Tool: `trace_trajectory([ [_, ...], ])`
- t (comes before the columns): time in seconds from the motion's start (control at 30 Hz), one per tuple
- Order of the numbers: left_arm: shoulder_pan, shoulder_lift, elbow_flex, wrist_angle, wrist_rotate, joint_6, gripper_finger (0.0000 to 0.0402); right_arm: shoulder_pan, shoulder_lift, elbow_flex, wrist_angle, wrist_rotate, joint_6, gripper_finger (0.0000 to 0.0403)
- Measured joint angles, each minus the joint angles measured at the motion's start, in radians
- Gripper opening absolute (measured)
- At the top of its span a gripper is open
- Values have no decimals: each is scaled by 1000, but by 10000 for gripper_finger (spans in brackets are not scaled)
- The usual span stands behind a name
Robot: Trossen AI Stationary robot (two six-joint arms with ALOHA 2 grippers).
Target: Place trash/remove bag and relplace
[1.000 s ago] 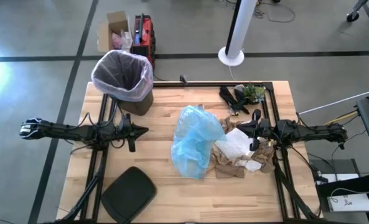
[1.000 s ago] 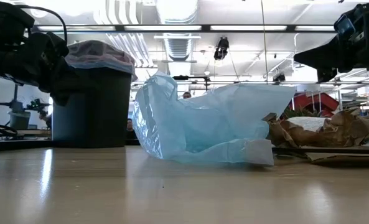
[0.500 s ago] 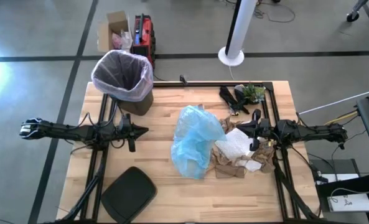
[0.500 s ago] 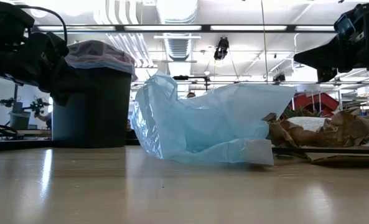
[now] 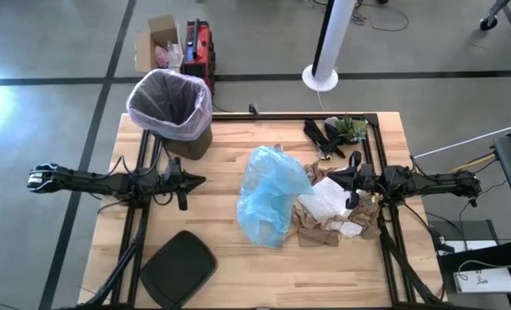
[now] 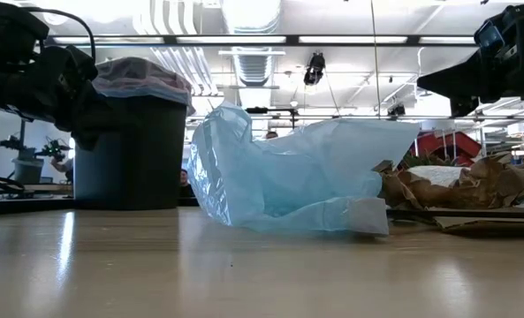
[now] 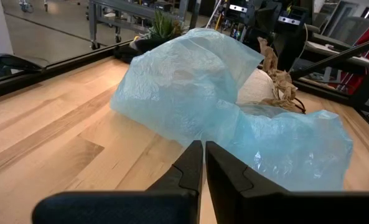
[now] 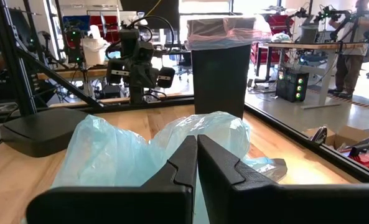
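The trash, crumpled brown paper and white sheets, lies in a pile on the right half of the table, also seen in the low view. The bag, a pinkish-white liner, sits in the dark bin with its rim folded over the bin's edge. My left gripper is shut and hovers left of centre, pointing at a light blue plastic bag. My right gripper is shut and hangs above the far edge of the trash pile, clear of it in the low view.
The light blue bag lies crumpled mid-table between both grippers. The bin stands at the far left corner. A black lid rests near the table's near-left edge. Black and green clutter sits at the far right. Bare wood lies along the near edge.
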Motion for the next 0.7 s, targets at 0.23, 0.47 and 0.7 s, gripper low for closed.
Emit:
trace_trajectory([
  [0.23,0,0,0,0,0,0,4,0,0,0,1,1,-89,0],
  [0.47,0,0,0,0,0,0,4,0,1,0,54,-32,50,0],
  [0.7,0,0,0,0,0,0,4,0,0,0,102,-25,414,0],
])
